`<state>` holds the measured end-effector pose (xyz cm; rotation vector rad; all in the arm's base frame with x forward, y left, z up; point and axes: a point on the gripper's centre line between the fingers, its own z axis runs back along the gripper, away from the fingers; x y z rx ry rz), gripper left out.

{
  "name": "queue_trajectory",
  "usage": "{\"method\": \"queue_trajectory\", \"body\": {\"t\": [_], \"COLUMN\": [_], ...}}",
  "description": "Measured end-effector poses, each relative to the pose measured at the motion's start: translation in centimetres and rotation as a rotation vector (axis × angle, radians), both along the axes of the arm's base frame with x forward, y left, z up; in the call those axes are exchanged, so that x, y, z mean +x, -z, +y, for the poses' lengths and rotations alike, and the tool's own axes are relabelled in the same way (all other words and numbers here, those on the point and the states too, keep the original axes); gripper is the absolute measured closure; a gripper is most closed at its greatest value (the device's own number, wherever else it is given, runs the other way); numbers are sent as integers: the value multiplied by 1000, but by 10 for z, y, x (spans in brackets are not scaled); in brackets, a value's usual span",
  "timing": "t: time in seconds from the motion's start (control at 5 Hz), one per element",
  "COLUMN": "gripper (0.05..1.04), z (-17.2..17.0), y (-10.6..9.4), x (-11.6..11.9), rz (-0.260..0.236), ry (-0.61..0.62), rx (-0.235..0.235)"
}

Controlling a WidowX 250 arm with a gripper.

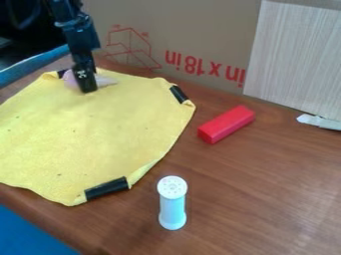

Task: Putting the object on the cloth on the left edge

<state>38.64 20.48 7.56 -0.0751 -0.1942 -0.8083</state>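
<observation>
Nearest, at the lower left corner, is a blue surface (30, 231) beside the brown wooden table (246, 199). A pale blue shaker (172, 206) with a white perforated top stands upright on the wood, near the yellow cloth (86, 129). The cloth lies spread on the table, with a black strip (106, 188) on its near edge and another (178, 94) at its far right corner. Right of it, apart, a red block (226, 124) lies flat, its long axis slanting from near left to far right. Farther right lies a pale, flat piece (319, 121). Towards the cloth's far left edge rests the pinkish-lilac object (71, 79), partly hidden behind the black gripper (87, 88); its long axis runs roughly left to right, with a paler, tapering end pointing right. Whether the claw is open, closed or gripping it, I cannot tell. A small white mark shows on the gripper's black surface. Behind stands a cardboard box (200, 30) bearing large red print, upside down, and a red line drawing; a pale, grained panel (299, 55) stands at the right.
</observation>
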Motion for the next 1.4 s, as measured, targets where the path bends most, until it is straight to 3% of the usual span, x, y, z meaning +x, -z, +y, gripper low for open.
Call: {"method": "queue_trajectory", "body": {"t": [0.2, 0.4, 0.6, 0.8, 1.0, 1.2, 1.4], "gripper": [83, 83, 83, 83, 83, 83, 83], "z": [-4, -9, -30, -68, -105, -137, -141], "y": [-22, -48, -89, -100, -106, -114, -116], "x": [-3, -18, -45, -80, -124, -157, -174], "rz": [-37, -59, -96, -85, -39, -9, -26], "ry": [11, 8, -65, -95, -64, -245, -498], "rx": [7, 57, 157, 112, 6, -52, 11]}}
